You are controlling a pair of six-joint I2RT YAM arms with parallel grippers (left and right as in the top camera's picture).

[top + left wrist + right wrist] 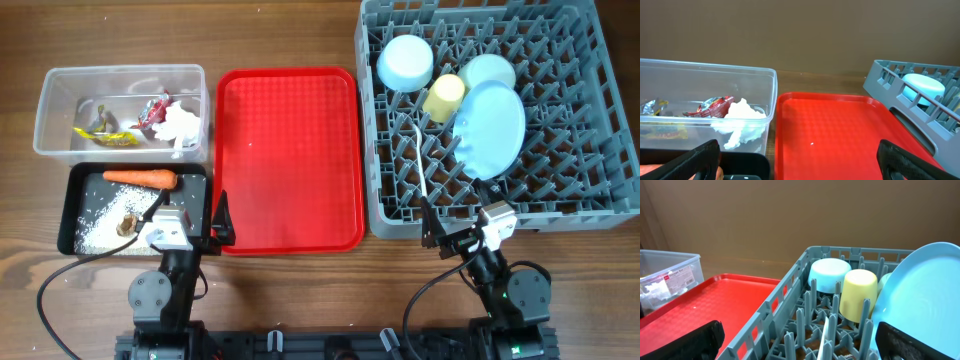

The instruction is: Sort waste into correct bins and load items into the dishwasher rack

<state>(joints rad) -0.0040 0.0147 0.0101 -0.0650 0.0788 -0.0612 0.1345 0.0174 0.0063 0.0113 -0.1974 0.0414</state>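
The grey dishwasher rack (368, 130) holds two pale blue bowls (405, 62) (487, 72), a yellow cup (444, 97), a blue plate (490, 128) standing on edge and a white spoon (415, 150). In the clear tub (120, 70) lie red-white wrappers (155, 110), white tissue (185, 125) and a yellow scrap (105, 135). The black tray (70, 205) carries a carrot (140, 178), rice (100, 225) and a brown lump (128, 225). My left gripper (187, 215) hangs open over the black tray's near right corner. At the rack's near edge my right gripper (465, 222) is open and empty.
A bare red serving tray (290, 160) lies between the bins and the rack. In the left wrist view the tub (765, 100) and red tray (840, 130) lie ahead. The right wrist view faces the rack wall (785, 295), cup (857, 294) and plate (925, 295).
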